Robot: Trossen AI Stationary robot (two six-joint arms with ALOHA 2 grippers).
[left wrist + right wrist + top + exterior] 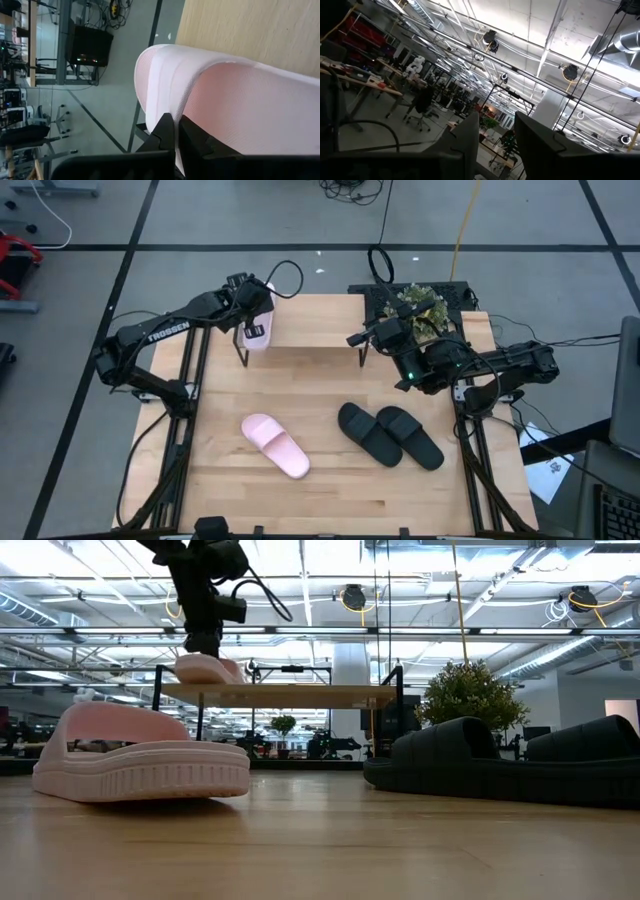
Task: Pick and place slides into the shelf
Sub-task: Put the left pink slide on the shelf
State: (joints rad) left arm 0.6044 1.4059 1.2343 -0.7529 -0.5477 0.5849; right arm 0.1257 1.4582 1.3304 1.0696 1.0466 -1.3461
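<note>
One pale pink slide [258, 315] sits at the left end of the shelf [310, 330]; in the low view this slide [207, 668] rests on the shelf's top board [290, 695]. My left gripper [256, 322] [205, 644] comes down on it from above and is shut on it. The other pink slide [275, 445] [140, 752] lies sole-down on the table's near left. The black pair [390, 435] [510, 755] lies side by side to its right. My right gripper [358, 338] [497, 135] waits open by the shelf's right end, touching nothing. My left gripper [175, 131] pinches the pink slide's wide strap at its edge [172, 107] between the two fingers [165, 131]. The fingers come from above, pointing down. The slide's sole rests on the left end of the shelf's top board.
A small potted plant [425, 305] [470, 695] stands at the table's far right, behind the right arm. Cables run over the floor beyond the far edge. Bare tabletop [320, 395] lies between the shelf and the slides on the table.
</note>
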